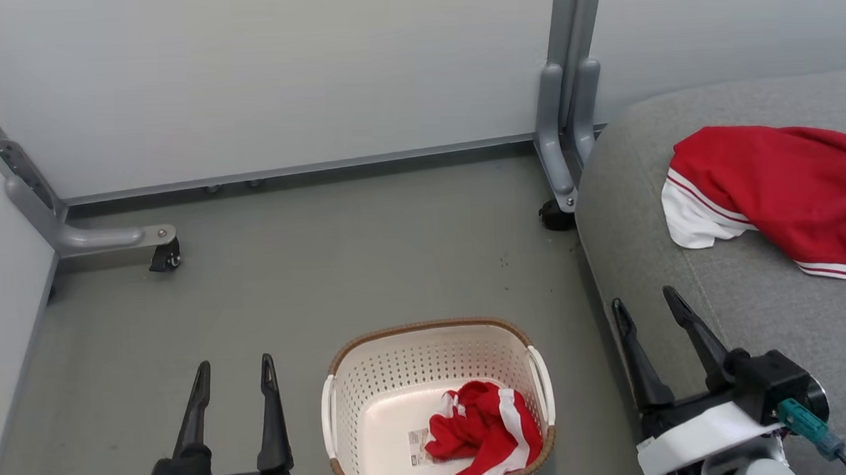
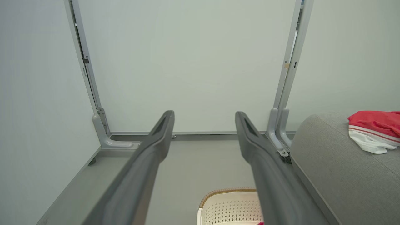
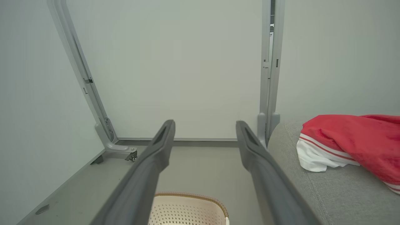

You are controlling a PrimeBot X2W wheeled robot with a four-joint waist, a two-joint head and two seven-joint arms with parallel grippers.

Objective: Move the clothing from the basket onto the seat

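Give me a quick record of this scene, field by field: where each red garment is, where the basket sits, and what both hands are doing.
basket: on the floor, beside the seat
first garment: red and white, crumpled inside the basket
second garment: red with a white cuff, lying on the seat
left hand: open, empty, left of the basket
right hand: open, empty, right of the basket, by the seat's edge
task status: one garment on the seat, one not yet moved

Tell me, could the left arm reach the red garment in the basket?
Probably yes: the left gripper stands open beside the basket, whose top is uncovered, with nothing between it and the red garment.
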